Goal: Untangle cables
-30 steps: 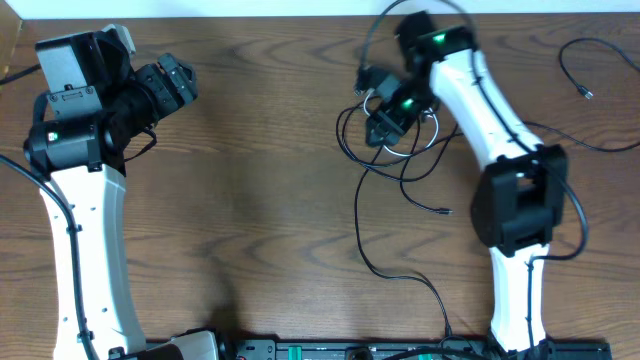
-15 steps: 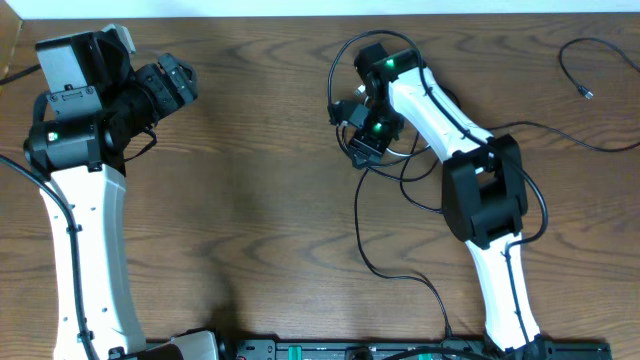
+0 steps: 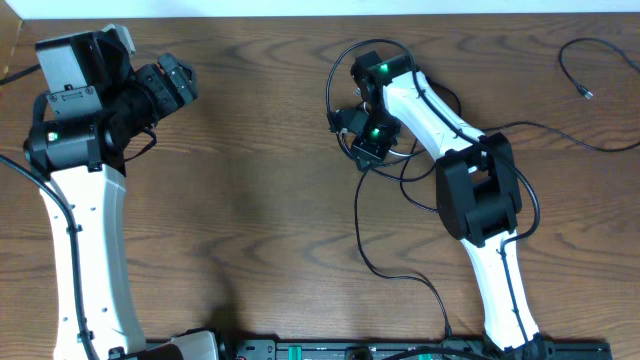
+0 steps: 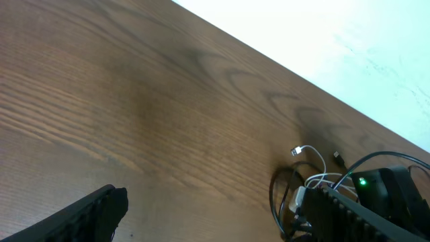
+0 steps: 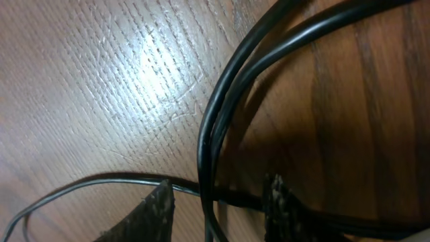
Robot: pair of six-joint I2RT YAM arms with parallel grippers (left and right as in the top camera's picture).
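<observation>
A tangle of thin black cables [image 3: 402,168] lies at the table's far middle, under my right arm. My right gripper [image 3: 358,146] is down on the tangle's left side. In the right wrist view it [image 5: 218,202] is open, its fingertips [image 5: 160,205] on either side of two black cables [image 5: 222,114] that run between them, with another black cable [image 5: 87,183] crossing below. A white cable [image 4: 310,153] with a small plug shows in the left wrist view beside the right arm. My left gripper [image 3: 176,82] hangs open and empty above the table's far left.
Another black cable [image 3: 600,62] with a plug end lies apart at the far right. One long black strand [image 3: 362,235] trails from the tangle toward the front edge. A black rail [image 3: 380,350] runs along the front. The table's far edge [image 4: 282,64] is close behind the tangle.
My right arm swung left and lowered onto the tangle's left side, and the black loops stayed in place. The left arm has not moved.
</observation>
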